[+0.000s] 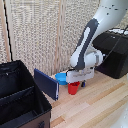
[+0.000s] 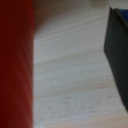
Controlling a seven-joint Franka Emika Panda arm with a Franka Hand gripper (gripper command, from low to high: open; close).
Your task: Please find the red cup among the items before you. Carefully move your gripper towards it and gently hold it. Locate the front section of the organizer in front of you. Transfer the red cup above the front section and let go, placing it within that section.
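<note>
Filling one side of our wrist view, the red cup (image 2: 15, 65) sits right against our gripper (image 1: 76, 83), so we judge we are low for the grasp; our fingers are not yet closed on it. It stands on the wooden table (image 1: 95, 107) beside the blue bowl (image 1: 61, 77). Between us and the organizer (image 1: 20, 100) leans a dark blue panel (image 1: 46, 83), which may obstruct. Farther back sits the black appliance (image 1: 114, 52).

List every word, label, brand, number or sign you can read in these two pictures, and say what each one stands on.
None can be read.
The red cup, blue bowl, organizer and black appliance show no lettering at this sharpness.
The wrist view is blurred: only red, bare wood and a dark edge.
</note>
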